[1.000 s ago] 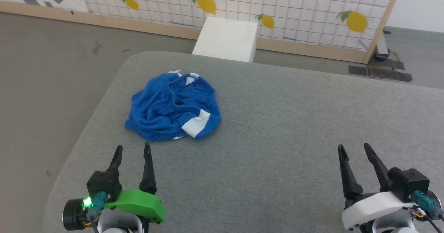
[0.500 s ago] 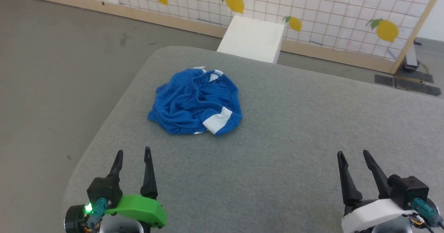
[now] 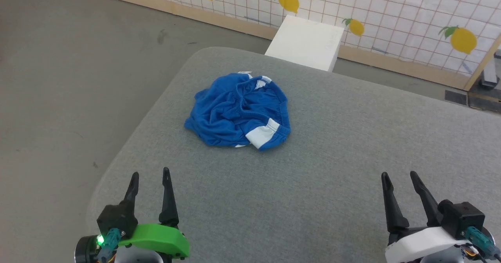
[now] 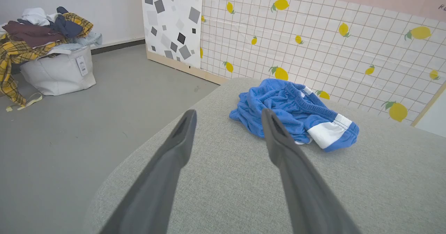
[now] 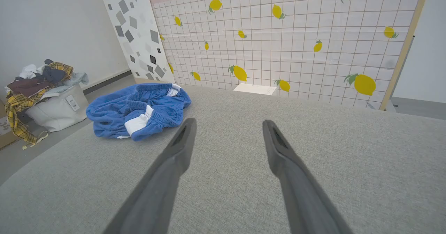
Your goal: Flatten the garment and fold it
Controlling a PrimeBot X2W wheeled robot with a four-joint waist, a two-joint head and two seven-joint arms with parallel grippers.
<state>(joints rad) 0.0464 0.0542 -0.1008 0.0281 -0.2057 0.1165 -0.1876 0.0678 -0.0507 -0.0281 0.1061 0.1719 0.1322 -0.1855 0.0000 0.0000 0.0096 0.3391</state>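
My head camera has swung, and both grippers with it. The garment [image 3: 238,114] still lies crumpled on the grey table [image 3: 332,184], ahead of my left gripper [image 3: 150,172]. My left and right gripper [image 3: 399,173] jaws stay spread, empty.

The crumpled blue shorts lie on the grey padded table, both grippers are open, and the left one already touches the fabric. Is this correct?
No. The left gripper does not touch the crumpled bright blue fabric shorts: the head view shows bare grey padded table between them. The rest holds: it and the right gripper are open.
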